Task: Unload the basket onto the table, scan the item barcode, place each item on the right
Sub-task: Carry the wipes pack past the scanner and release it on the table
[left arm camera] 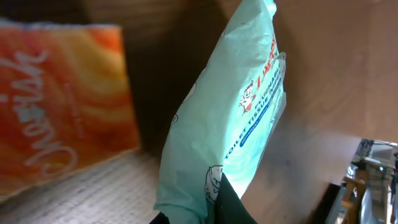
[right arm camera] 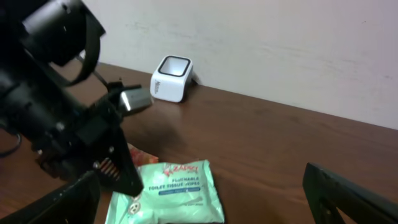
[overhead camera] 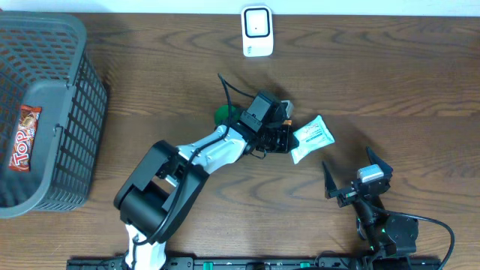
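Gripping tissue pack by its edge with left gripper; holding right gripper wide open (idle). Next: open left gripper, let go of the pack.

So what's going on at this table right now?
The left gripper is shut on one end of a pale green wipes pack near the middle of the table. The right gripper sits open and empty nearby. The white scanner stands at the far edge, apart from the pack, so no scan yet.
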`<state>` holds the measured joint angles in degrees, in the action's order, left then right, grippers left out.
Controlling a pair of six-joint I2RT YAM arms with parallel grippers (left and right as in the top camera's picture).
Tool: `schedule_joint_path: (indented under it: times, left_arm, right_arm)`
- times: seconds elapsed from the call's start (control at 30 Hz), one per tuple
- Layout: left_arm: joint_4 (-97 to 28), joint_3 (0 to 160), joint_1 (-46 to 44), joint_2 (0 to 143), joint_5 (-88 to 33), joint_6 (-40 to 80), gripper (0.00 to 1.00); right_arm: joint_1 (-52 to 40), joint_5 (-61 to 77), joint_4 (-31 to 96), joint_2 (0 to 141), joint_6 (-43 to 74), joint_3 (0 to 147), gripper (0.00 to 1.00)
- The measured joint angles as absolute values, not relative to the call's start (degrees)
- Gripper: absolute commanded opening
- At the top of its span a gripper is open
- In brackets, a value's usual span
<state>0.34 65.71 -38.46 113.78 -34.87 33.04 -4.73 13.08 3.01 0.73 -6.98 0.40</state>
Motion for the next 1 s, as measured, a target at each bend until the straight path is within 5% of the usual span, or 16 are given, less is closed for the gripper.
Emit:
schedule_joint_path:
  times: [0.07,0.13,0.2,0.3,0.9,1.0]
  left_arm:
    - [0.4,65.7,-38.5,114.7,-34.5,33.1,0.09]
    - [0.4,65.7,-38.5,115.2,-34.3,33.0,0.23]
    - [0.7,65.7,-38.5,115.2,-34.3,33.0,0.5]
    - [2.1,65.7,-38.5,115.2,-35.1,33.1,0.62]
    - [2.8,65.8,-38.5,102.6,-36.7,33.2,0.7]
    - [2.8,65.8,-38.2,102.6,-36.0,31.4,0.79]
  right_arm:
    - [-4.7,13.1,3.0,0.7,-7.0,0.4,0.99]
    - [-4.7,13.1,3.0,0.7,-7.0,0.4,0.99]
    - [-4.7,13.1,3.0,0.7,-7.0,0.4,0.99]
    - [-4.7,13.1,3.0,0.7,-7.0,0.4,0.99]
    - [-4.7,13.1,3.0,0.7,-7.0,0.4,0.99]
    - [-4.7,13.1,3.0,0.7,-7.0,0.4,0.99]
